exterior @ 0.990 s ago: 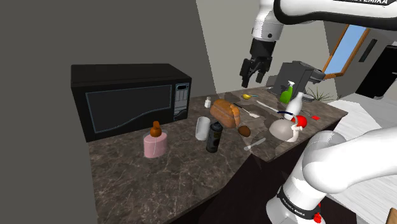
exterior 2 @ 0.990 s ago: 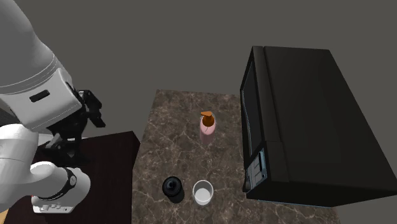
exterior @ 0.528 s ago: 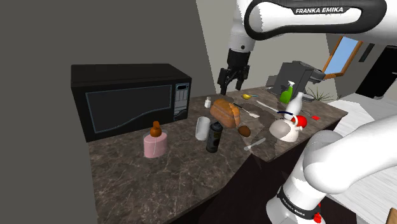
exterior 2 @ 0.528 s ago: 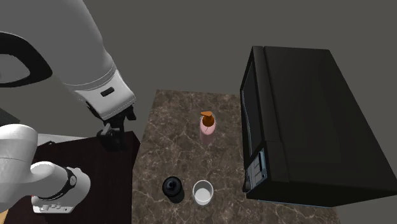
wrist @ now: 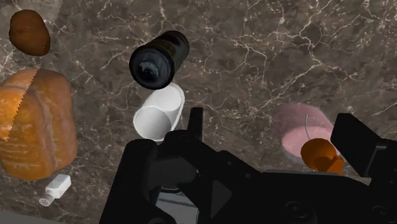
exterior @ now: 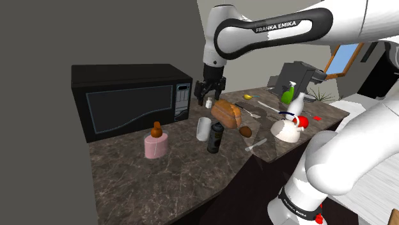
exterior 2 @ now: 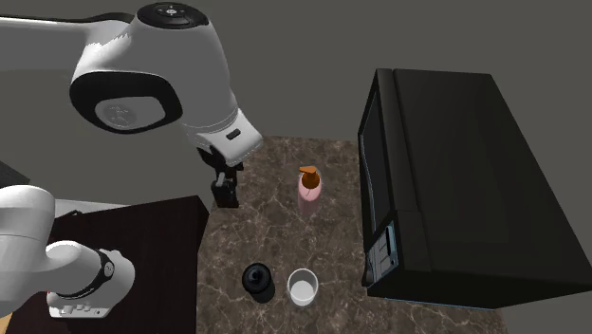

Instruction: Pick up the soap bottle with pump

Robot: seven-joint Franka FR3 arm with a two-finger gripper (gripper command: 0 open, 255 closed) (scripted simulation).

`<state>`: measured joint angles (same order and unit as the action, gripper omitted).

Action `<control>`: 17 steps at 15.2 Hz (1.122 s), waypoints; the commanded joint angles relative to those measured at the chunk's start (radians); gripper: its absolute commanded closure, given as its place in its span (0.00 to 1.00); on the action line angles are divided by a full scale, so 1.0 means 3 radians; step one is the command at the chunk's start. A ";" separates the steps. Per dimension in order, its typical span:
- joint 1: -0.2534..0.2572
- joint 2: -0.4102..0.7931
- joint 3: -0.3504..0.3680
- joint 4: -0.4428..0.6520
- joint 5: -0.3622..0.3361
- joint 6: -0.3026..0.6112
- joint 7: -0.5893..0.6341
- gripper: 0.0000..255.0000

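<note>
One dark marbled counter w/ black microwave, pink soap bottle; grey walls; tool jaws apart.

- My pincer is all black;
- soap bottle pink, its pump orange-brown;
- countertop dark brown, veined pale;
- microwave black;
- cup white;
- flask right of the cup black;
- loaf golden-brown.

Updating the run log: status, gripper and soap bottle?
Gripper aloft, jaws open, empty. Pink soap bottle upright, untouched, by microwave. White cup, dark bottle off the line.
</note>
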<state>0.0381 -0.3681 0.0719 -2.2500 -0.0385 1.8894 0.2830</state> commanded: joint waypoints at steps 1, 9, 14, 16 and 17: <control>0.0023 0.0226 0.0049 0.0072 0.0010 0.0159 0.0067 0.00; 0.0115 0.1146 0.0212 0.0557 -0.0039 0.0596 0.0327 0.00; 0.0194 0.1750 0.0276 0.0999 -0.0123 0.0756 0.0486 0.00; 0.0233 0.1996 0.0292 0.1208 -0.0162 0.0794 0.0545 0.00; 0.0255 0.2121 0.0298 0.1320 -0.0182 0.0807 0.0573 0.00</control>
<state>0.1140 0.2356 0.1626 -1.8860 -0.0889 2.1297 0.4560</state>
